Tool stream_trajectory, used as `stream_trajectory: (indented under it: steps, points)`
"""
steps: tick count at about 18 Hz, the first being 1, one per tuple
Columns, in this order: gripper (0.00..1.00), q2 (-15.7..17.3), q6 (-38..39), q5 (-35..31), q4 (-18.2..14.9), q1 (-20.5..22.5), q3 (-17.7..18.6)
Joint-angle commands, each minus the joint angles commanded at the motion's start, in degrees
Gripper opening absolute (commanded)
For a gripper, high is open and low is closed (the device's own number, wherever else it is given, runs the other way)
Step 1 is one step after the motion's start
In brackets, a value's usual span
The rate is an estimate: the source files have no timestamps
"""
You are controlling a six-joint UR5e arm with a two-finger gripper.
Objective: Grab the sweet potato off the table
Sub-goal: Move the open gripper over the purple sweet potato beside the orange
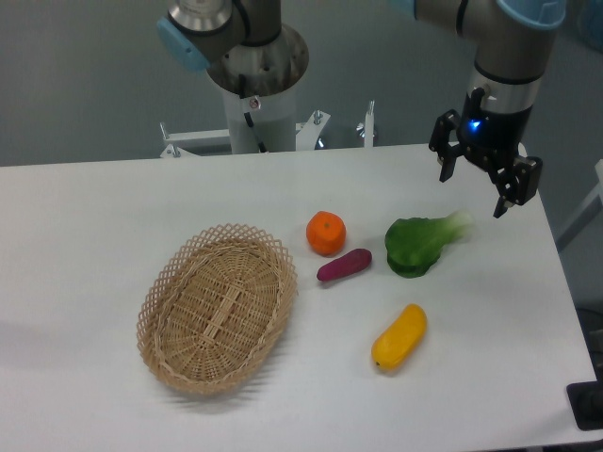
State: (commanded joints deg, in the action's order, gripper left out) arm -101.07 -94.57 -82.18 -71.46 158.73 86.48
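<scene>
The sweet potato (344, 266) is a small purple-magenta tuber lying on the white table (85, 226), just below the orange and left of the green vegetable. My gripper (475, 191) hangs open and empty above the table's far right part, well up and to the right of the sweet potato. Its two dark fingers are spread apart, one finger (446, 169) to the left and one at the right.
A round orange (326, 233) sits just above the sweet potato. A green leafy vegetable (420, 243) lies to its right, under the gripper. A yellow oblong vegetable (399, 336) lies lower right. A wicker basket (218, 307) stands at the left. The arm's base (256, 85) is at the back.
</scene>
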Motion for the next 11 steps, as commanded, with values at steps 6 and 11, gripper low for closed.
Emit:
stream_trajectory:
  steps: [6, 11]
  points:
    - [0.99, 0.0, 2.9, 0.4, 2.3, -0.4, 4.2]
    - [1.00, 0.9, 9.7, 0.6, 5.7, -2.3, 9.9]
